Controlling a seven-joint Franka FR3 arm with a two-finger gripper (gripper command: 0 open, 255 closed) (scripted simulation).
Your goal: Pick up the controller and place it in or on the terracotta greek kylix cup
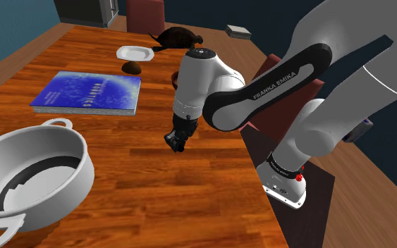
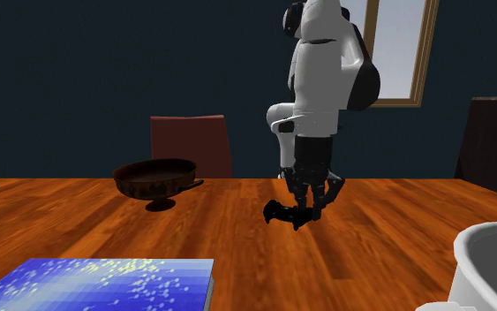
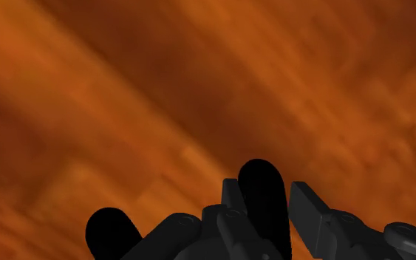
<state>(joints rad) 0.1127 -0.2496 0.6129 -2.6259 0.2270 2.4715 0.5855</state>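
Note:
My black gripper is shut on the black controller and holds it a little above the wooden table. In the shoulder view the gripper hangs under the white arm near the table's right edge, with the controller sticking out at its tip. From the wrist, the controller's rounded black grips show between and beside the fingers. The dark brown kylix cup stands on the table to the second exterior view's left of the gripper; in the shoulder view a sliver of the cup shows behind the arm.
A blue book lies on the table, and a large white pot stands at the shoulder view's lower left. Farther back are a small white dish, a brown lump and a dark rounded object. A red chair stands behind the cup.

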